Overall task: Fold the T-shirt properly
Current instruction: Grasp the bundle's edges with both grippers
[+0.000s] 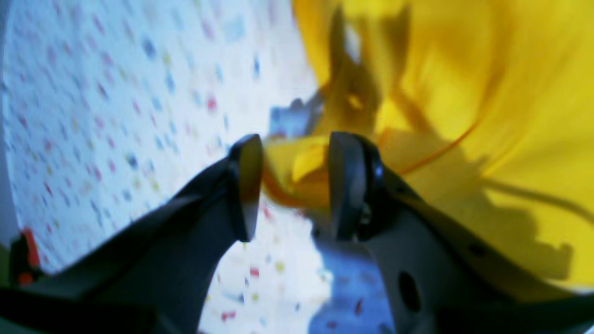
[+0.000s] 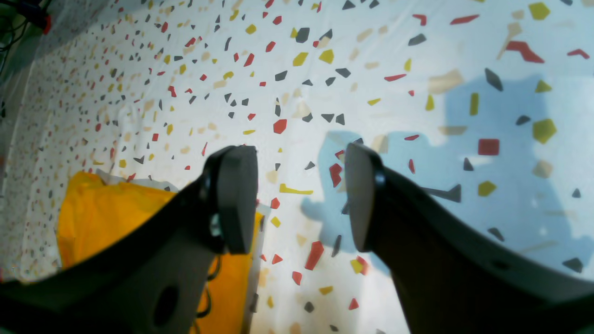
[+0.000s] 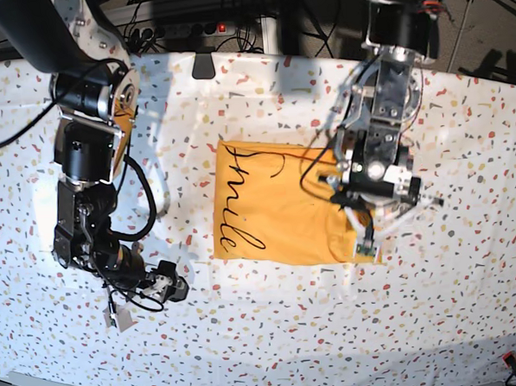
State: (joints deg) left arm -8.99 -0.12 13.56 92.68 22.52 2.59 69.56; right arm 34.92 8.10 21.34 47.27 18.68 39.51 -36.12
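So there's one shirt here, two arms, and one bench under a speckled white cloth. The shirt lies about mid-bench, already folded into a rough rectangle, black cursive lettering running down its left part in the base view.

The left tool is part open and empty above the shirt at its right edge; only the left wrist view really shows that, with yellow cloth seen beyond the gap between the two pads. From the base view that arm just sits over the shirt's right side and blocks that edge.

The right tool is released, nothing between its pads, hanging over bare cloth with the shirt off to one side and partly hidden behind a finger. The base view puts it well apart from the shirt, near the bench's lower left.

Cables clutter the far edge behind the bench. The left wrist view is pretty blurry.
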